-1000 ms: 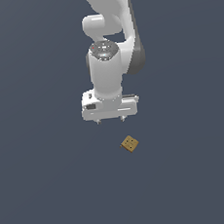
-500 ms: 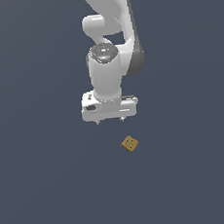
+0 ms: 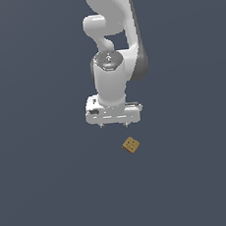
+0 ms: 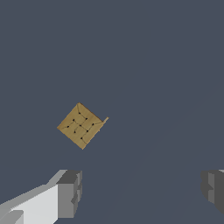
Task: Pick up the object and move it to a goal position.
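Note:
The object is a tiny tan-brown square block with dark dots on top, lying on the dark grey floor. In the wrist view the object sits turned like a diamond, ahead of the fingers and apart from them. My white gripper hangs just above and toward the exterior view's left of the block. It is open: two grey fingertips stand wide apart with only bare floor between them. Nothing is held.
A flat, uniform dark grey floor surrounds the block on all sides. The white arm rises behind the gripper toward the top of the exterior view.
The gripper has shifted very slightly between the earlier frames and now. The block lies where it was.

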You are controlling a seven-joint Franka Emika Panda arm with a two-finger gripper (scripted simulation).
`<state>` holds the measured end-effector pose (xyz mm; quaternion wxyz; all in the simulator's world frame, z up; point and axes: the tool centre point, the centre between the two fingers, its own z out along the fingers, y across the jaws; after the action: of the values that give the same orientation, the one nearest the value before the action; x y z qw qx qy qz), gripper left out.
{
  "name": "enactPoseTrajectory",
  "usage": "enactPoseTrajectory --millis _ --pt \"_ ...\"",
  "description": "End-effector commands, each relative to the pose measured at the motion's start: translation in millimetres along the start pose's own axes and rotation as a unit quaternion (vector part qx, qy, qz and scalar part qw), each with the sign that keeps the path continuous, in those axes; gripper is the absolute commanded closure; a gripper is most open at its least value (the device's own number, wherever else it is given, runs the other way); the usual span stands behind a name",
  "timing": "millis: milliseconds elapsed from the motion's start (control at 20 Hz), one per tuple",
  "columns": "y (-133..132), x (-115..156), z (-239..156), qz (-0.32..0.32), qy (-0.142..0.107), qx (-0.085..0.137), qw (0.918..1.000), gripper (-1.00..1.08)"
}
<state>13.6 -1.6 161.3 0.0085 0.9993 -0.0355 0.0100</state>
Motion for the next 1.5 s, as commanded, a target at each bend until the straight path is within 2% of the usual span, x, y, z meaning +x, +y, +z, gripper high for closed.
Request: enactPoseTrajectory --millis 0,250,550,1050,1450 --pt "-4.5 2.3 5.8 0.021 -0.001 0.001 0.9998 -0.92" --pt "-15.9 8.1 20.9 0.076 -0.003 0.003 0.9971 -0.92" --pt "-31.1 14.6 41.5 0.149 -0.006 0.005 0.9889 -0.92" --pt "-55.7 22.5 75.9 0.263 -0.01 0.005 0.9647 -0.92" --pt "-68.1 25.2 93.8 0.319 -0.012 0.005 0.9475 -0.92"
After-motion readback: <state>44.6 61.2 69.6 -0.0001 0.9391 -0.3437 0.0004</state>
